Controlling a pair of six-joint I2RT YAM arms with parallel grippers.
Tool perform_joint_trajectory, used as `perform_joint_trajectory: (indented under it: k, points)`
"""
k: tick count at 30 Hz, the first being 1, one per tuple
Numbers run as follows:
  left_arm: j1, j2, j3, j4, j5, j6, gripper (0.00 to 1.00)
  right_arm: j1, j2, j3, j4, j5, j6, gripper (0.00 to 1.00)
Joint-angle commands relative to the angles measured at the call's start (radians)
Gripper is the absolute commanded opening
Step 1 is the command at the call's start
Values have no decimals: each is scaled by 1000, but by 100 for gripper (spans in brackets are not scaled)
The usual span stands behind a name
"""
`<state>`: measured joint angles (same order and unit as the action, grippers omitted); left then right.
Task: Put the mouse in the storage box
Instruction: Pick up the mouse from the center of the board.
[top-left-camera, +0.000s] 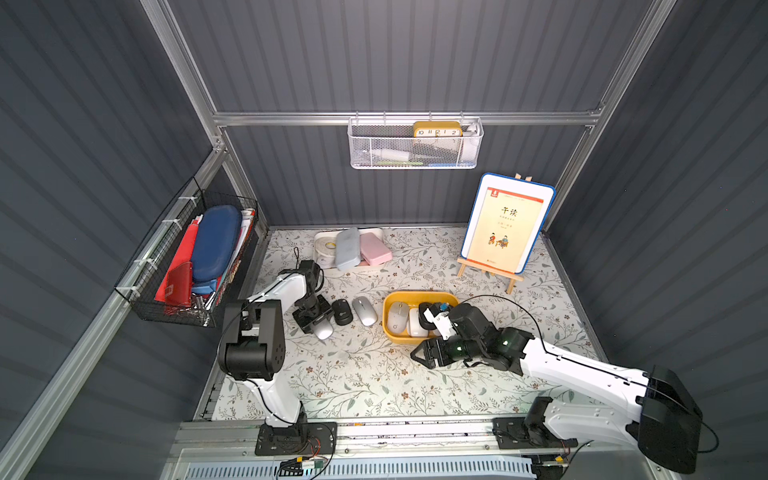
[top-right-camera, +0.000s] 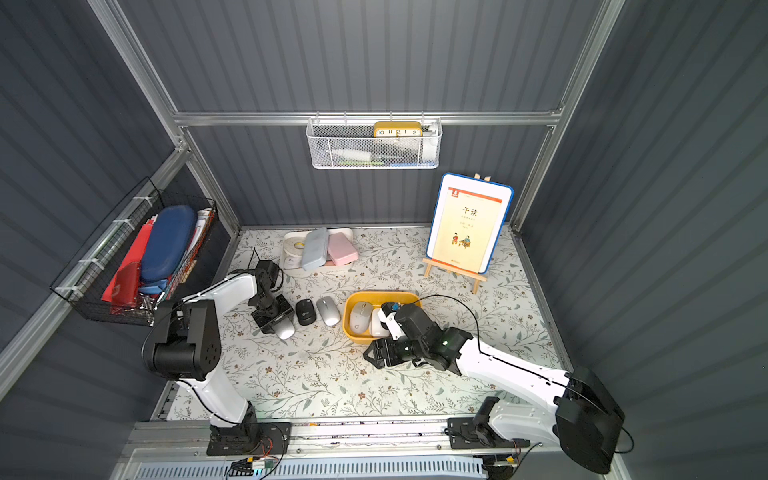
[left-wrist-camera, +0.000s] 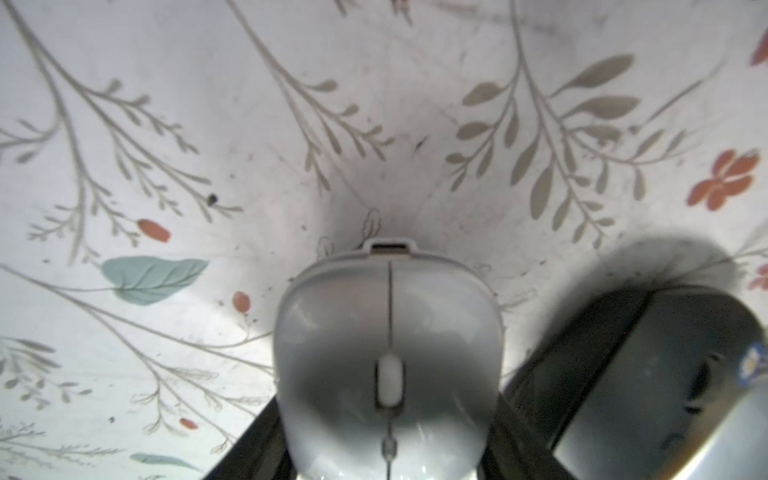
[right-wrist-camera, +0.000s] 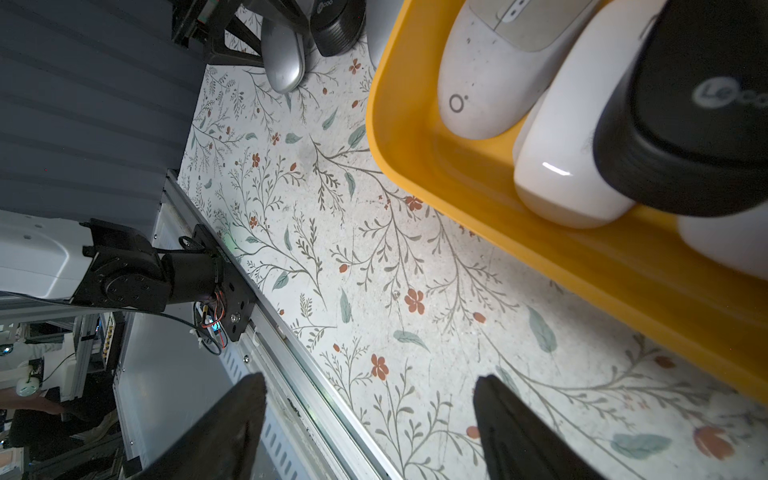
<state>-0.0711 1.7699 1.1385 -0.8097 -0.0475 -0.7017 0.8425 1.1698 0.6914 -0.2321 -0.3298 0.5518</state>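
A light grey mouse (top-left-camera: 326, 332) (left-wrist-camera: 388, 332) lies on the flowered table, left of two other mice. My left gripper (top-left-camera: 313, 324) (left-wrist-camera: 388, 436) is shut on it, with a black finger (left-wrist-camera: 257, 449) against each side. Beside it lie a black mouse (top-left-camera: 342, 311) (left-wrist-camera: 648, 374) and a silver mouse (top-left-camera: 364, 311). The yellow storage box (top-left-camera: 415, 293) (right-wrist-camera: 457, 183) holds a grey-white mouse (top-left-camera: 398, 317), a white one (top-left-camera: 417, 322) and a black one (right-wrist-camera: 685, 104). My right gripper (top-left-camera: 419, 358) (right-wrist-camera: 370, 380) hangs open and empty just in front of the box.
A white tray (top-left-camera: 353, 249) with tape and cases stands at the back. A book on a wooden easel (top-left-camera: 505, 226) stands at the back right. A black wire basket (top-left-camera: 187, 257) hangs on the left wall and a white mesh basket (top-left-camera: 415, 143) on the back wall.
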Motion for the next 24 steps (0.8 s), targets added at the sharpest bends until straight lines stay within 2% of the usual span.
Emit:
perform_joint_trajectory:
  k: [1,6,9,11,14,17,24]
  points:
    - [4,-66,14,-49,-41,5,63,3,-7,-4,9,-2,10,83]
    - [2,-138,40,-98,-44,22,62,3,0,-7,10,8,19,83]
    - [-18,-194,98,-130,-31,28,62,-1,-10,-12,1,70,35,83]
    - [-39,-221,134,-145,-12,21,62,-34,-21,-22,14,58,54,83]
    - [-138,-224,173,-146,-1,-10,62,-104,-31,-57,76,-7,84,83]
    - [-252,-181,236,-158,19,-32,62,-171,-35,-61,59,-54,83,83]
    - [-439,-89,428,-169,30,-43,62,-309,-102,-73,-43,-28,91,82]
